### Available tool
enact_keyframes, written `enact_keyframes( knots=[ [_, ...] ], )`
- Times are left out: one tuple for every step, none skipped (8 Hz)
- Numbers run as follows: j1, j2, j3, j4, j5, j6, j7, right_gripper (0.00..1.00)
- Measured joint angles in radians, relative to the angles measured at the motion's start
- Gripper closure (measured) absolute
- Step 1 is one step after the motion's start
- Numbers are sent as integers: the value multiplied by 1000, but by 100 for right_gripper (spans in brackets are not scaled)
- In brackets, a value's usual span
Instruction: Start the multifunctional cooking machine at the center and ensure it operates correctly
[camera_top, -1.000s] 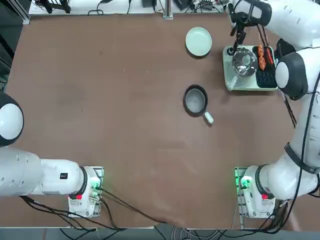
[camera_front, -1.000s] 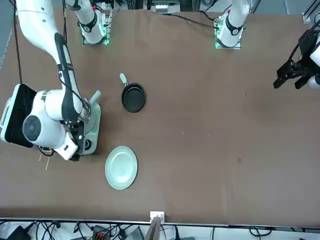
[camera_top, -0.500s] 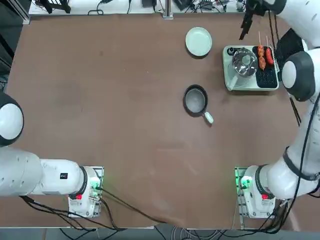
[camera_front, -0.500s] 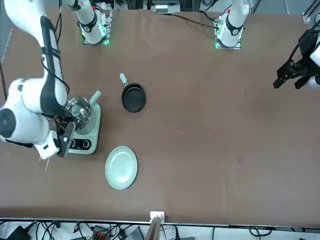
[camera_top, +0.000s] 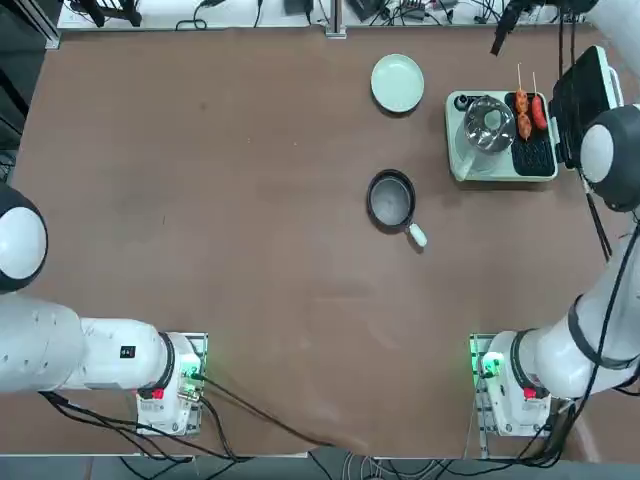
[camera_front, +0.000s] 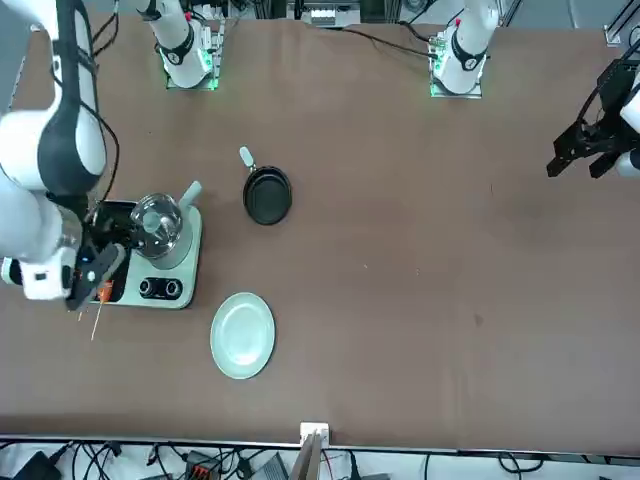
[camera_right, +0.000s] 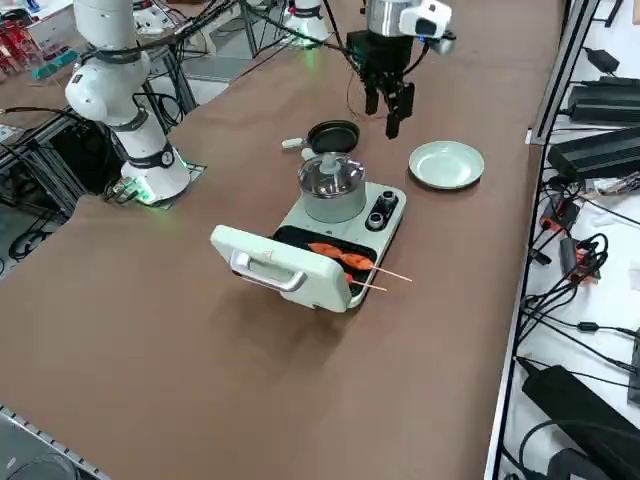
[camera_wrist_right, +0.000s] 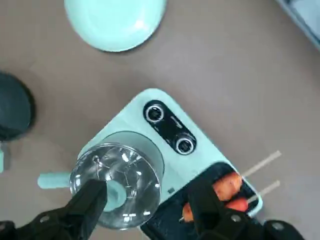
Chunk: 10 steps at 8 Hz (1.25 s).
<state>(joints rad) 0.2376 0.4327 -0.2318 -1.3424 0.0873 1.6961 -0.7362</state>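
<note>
As we look down on the desk (camera_top: 270, 280), the cooker (camera_top: 467, 173) sits at two o'clock from the middle, its black lid (camera_top: 578, 108) swung open at the three o'clock side. And the right gripper (camera_right: 383, 118) is wide open, nothing between its fingers, hanging above the desk beyond the cooker's knob edge! Two knobs (camera_wrist_right: 170, 130) there, set in a black panel at eleven o'clock. Round at nine sits the steel pot (camera_top: 489, 125) under its glass lid, handle out toward seven; over at three, skewers (camera_top: 523, 115) lie on the grill plate (camera_top: 533, 157), sticks pointing to twelve. Off the cooker's ten o'clock, the pale green plate (camera_top: 397, 83); off its eight, the frying pan (camera_top: 391, 201), white handle toward five.
</note>
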Motion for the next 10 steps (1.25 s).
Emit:
enact_keyframes(
  knots=[
    [-1,-28,0,1,-8,-23,86,0],
    [-4,-57,-1,1,-13,-62,166,0],
    [-10,-84,0,2,-14,-103,229,0],
    [-18,-109,3,1,-14,-139,279,0],
    [-31,-133,11,-1,-14,-163,330,0],
    [-42,-159,24,-10,-14,-185,382,0],
    [-48,-185,36,-22,-14,-210,430,0],
    [-50,-208,47,-31,-14,-229,472,0],
    [-53,-228,54,-37,-15,-245,515,0],
    [-58,-246,57,-42,-16,-254,568,0]
  ],
)
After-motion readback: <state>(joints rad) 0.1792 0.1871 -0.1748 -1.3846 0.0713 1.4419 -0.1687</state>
